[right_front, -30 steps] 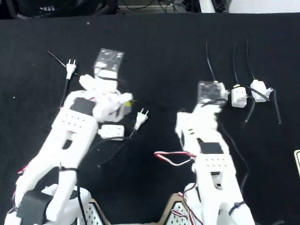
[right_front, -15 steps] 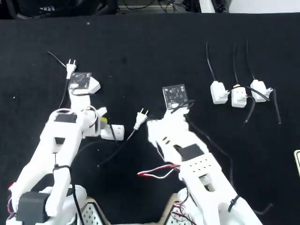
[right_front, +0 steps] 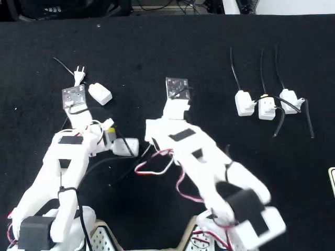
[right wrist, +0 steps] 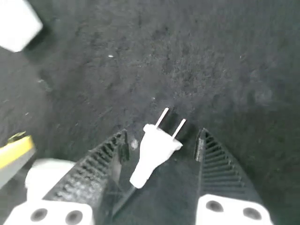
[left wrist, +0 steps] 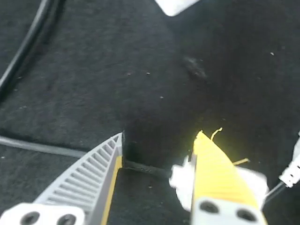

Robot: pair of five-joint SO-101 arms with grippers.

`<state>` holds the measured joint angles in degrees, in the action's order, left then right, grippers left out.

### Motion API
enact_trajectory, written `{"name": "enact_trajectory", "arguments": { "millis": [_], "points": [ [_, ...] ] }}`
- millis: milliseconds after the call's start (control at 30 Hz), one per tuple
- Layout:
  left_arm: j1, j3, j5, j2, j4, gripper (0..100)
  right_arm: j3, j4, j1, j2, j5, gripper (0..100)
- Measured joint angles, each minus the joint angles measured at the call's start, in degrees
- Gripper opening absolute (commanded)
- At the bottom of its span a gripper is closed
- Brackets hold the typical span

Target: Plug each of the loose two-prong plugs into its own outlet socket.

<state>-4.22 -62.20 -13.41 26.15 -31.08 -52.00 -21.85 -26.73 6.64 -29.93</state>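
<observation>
plug [right wrist: 152, 151] lies flat on black mat [right wrist: 211, 56] mid-table, untouched between wide-spread fingers of right gripper [right wrist: 162, 135]; prongs point away from wrist, long axis along reach. left gripper [left wrist: 160, 136] wide too, empty.

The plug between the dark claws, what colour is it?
White; the plug shows best in the right wrist view.

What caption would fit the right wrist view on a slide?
Open right gripper straddles a loose white two-prong plug lying on the black table.
</observation>
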Motion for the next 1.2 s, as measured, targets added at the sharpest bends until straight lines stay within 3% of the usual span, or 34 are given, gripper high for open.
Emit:
{"name": "enact_trajectory", "arguments": {
  "millis": [267, 433, 567, 767, 1033, 1200],
  "points": [
    [-2.1, 0.0, 0.0, 0.0, 0.0, 24, 2.3, 0.0, 0.0, -4.4, -2.5, 21.1],
    [-2.0, 0.0, 0.0, 0.0, 0.0, 18, 3.0, -0.4, 0.2, -5.0, -2.5, 2.5],
    [-2.0, 0.0, 0.0, 0.0, 0.0, 14, 7.2, -5.8, -0.1, -5.5, -1.0, 6.2],
    [-2.0, 0.0, 0.0, 0.0, 0.0, 14, 16.5, -21.6, 0.9, -6.2, 8.1, 1.0],
    [-2.0, 0.0, 0.0, 0.0, 0.0, 13, 32.6, -44.0, 9.2, -0.9, 26.0, 1.1],
    [-2.0, 0.0, 0.0, 0.0, 0.0, 13, 39.4, -52.8, 13.2, 0.6, 45.5, 1.1]
  ]
}}
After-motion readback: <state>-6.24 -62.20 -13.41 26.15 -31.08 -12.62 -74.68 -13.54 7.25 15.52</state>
